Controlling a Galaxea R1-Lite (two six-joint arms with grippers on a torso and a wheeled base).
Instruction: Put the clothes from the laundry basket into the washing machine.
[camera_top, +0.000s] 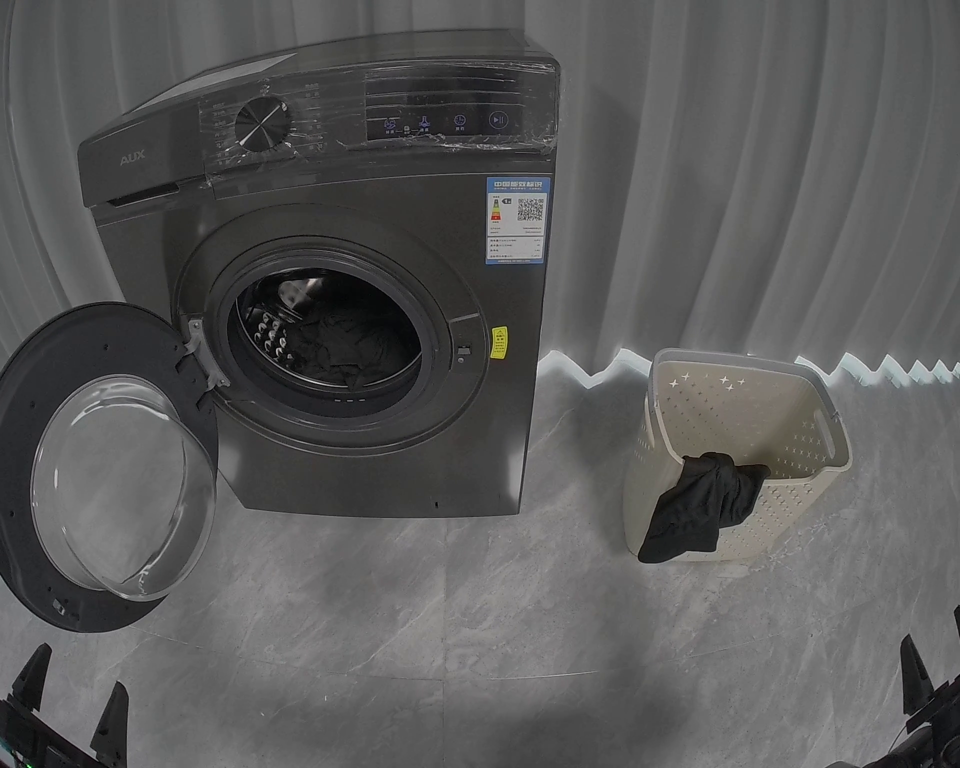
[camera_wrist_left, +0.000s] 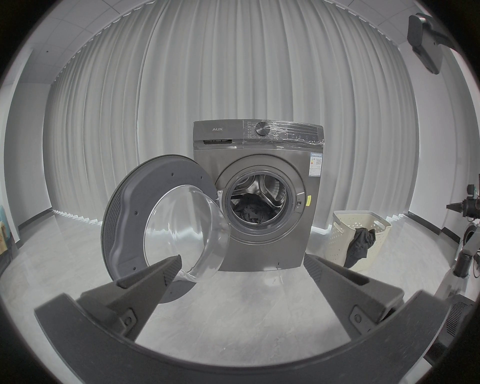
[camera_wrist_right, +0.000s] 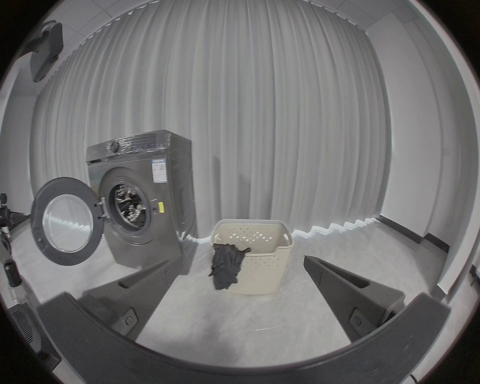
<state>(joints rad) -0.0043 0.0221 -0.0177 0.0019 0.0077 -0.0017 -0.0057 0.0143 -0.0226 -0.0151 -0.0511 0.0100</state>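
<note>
A grey front-loading washing machine stands on the floor with its round door swung wide to its left. Dark clothes lie inside the drum. To its right stands a cream laundry basket with a black garment draped over its near rim. My left gripper is low at the near left, open and empty. My right gripper is low at the near right, far from the basket, open and empty. The wrist views show the machine, the basket and the black garment.
A white pleated curtain hangs behind the machine and basket. Grey tiled floor lies bare between me and both. The open door juts out at the left front of the machine.
</note>
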